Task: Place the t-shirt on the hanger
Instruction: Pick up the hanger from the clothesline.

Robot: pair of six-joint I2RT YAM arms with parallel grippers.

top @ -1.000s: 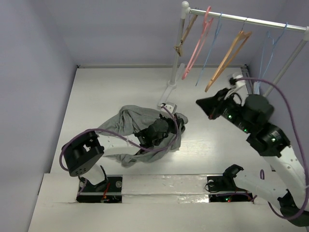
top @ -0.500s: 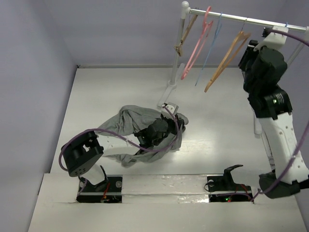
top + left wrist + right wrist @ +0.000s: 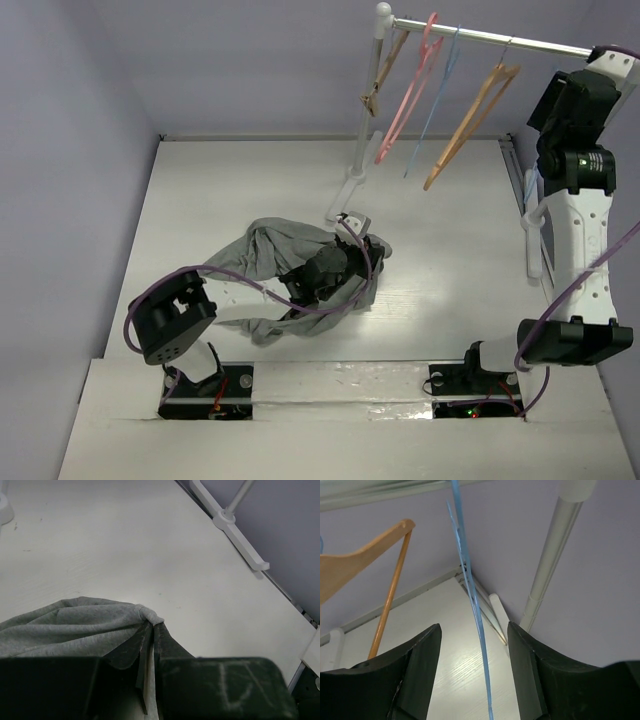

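Observation:
The grey t-shirt [image 3: 275, 262] lies crumpled on the white table, left of centre. My left gripper [image 3: 335, 268] rests on its right side, shut on a fold of the cloth [image 3: 100, 625], which bunches at the fingertips [image 3: 151, 623]. My right arm [image 3: 575, 150] is raised to the right end of the rail and covers the hanger in the top view. In the right wrist view the thin light-blue hanger [image 3: 470, 580] hangs between the open fingers of my right gripper [image 3: 474, 626] and touches neither finger.
A clothes rail [image 3: 480, 38] on a white post [image 3: 368, 110] carries a pink hanger [image 3: 410, 90], another thin blue hanger [image 3: 437, 100] and a tan wooden hanger [image 3: 470, 115]. The rack's foot [image 3: 235, 525] lies on the table near the wall.
My right arm has swung up from above the table to the right end of the rail, and its gripper has opened around the blue hanger. The left gripper and shirt have not moved.

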